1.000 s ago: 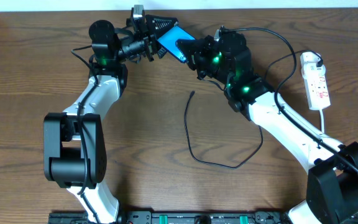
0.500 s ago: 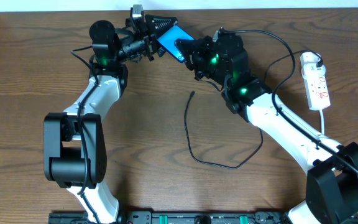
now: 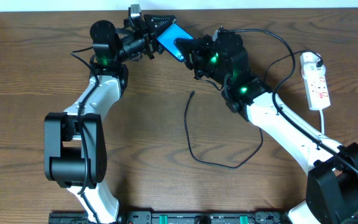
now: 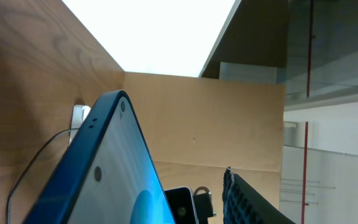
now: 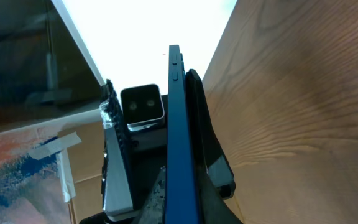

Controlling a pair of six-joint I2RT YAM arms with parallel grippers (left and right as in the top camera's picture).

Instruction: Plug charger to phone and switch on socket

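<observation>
The phone (image 3: pixel 168 37), blue screen up, is held off the table at the back, between my two grippers. My right gripper (image 3: pixel 188 48) is shut on its lower right end; in the right wrist view the phone (image 5: pixel 178 137) stands edge-on between my fingers (image 5: pixel 182 205). My left gripper (image 3: pixel 161 26) is open around its upper left end. In the left wrist view the phone (image 4: pixel 110 174) lies to the left, with a gap to my padded finger (image 4: pixel 247 199). The charger lies loose on the table, its plug tip (image 3: pixel 192 94) free. The socket (image 3: pixel 316 81) lies at the right.
The charger cable (image 3: pixel 216 164) loops across the middle of the table and runs under my right arm. A white cord (image 3: pixel 322 118) leaves the socket's near end. The table's back edge (image 3: pixel 260 9) meets a white wall just behind the grippers.
My left gripper has shifted slightly left and back along the phone. The phone, the right gripper and the cable have hardly moved.
</observation>
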